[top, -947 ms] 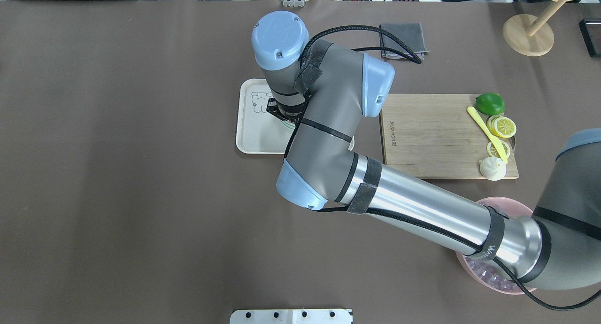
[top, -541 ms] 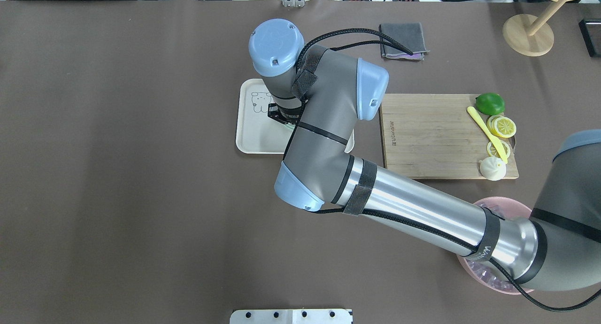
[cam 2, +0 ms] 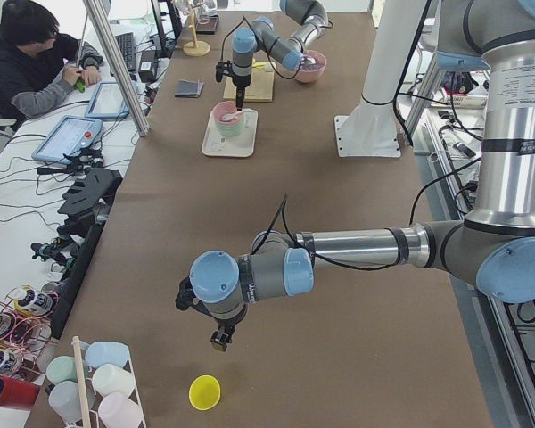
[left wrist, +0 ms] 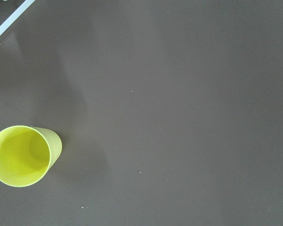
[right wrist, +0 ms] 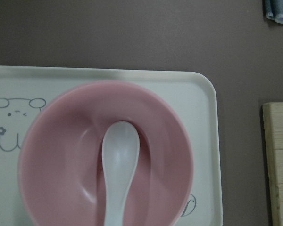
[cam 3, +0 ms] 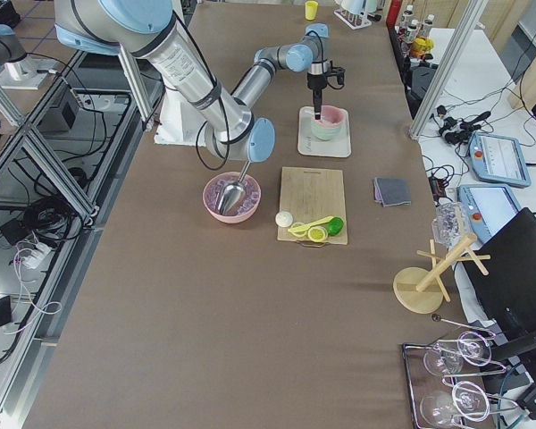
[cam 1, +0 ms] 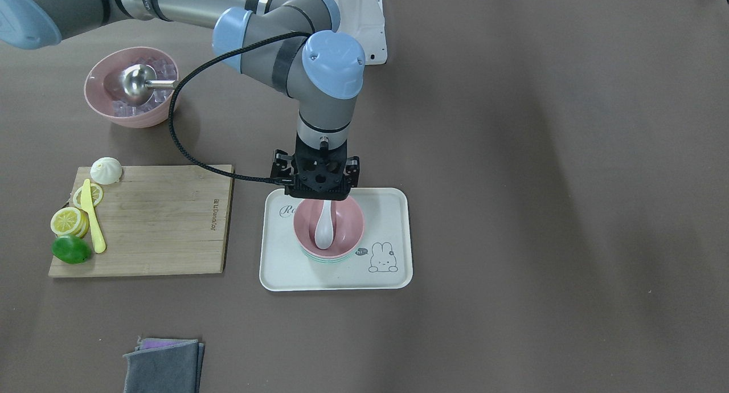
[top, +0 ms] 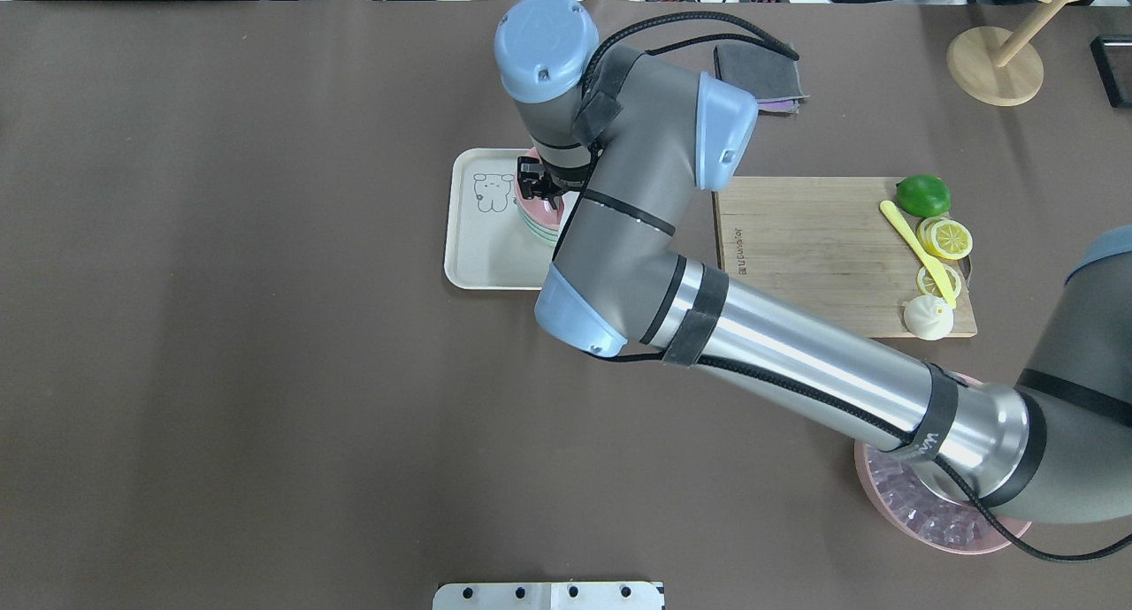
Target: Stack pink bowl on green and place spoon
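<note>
1. Reaches long across the table to the tray (cam 1: 387, 211), wrist turned straight down, holding the right gripper (cam 1: 318, 183) just above the pink bowl (cam 1: 347, 219).
2. Cannot tell how wide its jaws stand, or whether they grip the spoon (cam 1: 324, 233). Fingers are hidden under the gripper body from the front, under the wrist from overhead, and out of frame in the right wrist view.
3. From the front, shows the pink bowl nested on the green bowl (cam 1: 326, 261), seen only as a thin rim beneath. Also shows the spoon's scoop inside, with the handle leaning up toward the gripper.
4. From the right wrist, shows the scoop lying on the bowl's floor, handle cut off at the lower edge.
5. Only from the table's left end, shows the left gripper (cam 2: 219, 337) high over the table, forearm level, wrist bent down, near a standing yellow cup (left wrist: 21, 155). Cannot judge its jaws there.
</note>
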Motion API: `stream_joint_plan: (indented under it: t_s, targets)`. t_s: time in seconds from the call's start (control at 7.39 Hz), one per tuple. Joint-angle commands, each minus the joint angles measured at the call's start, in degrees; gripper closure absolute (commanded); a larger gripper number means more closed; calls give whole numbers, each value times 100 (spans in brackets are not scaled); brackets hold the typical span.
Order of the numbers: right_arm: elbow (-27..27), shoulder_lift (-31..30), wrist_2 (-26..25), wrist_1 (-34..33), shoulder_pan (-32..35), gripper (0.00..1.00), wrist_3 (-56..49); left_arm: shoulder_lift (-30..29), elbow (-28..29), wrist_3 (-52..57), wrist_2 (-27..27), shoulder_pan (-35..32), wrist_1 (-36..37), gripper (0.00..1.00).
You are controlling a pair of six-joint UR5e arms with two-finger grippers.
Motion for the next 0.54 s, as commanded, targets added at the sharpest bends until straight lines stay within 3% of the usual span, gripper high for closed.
stream_joint_plan:
  t_s: [0.0, 0.27, 0.41]
  targets:
    - [82, -214, 727, 46, 793, 1, -692, 61, -235, -1273, 60, -6, -8, 2]
    - [545, -958, 1124, 264, 1418, 0, -1361, 289, -901, -2254, 218, 21, -9, 2]
    - [809, -1615, 1596, 727, 1838, 0, -1808, 273, -1061, -2362, 254, 56, 0, 2]
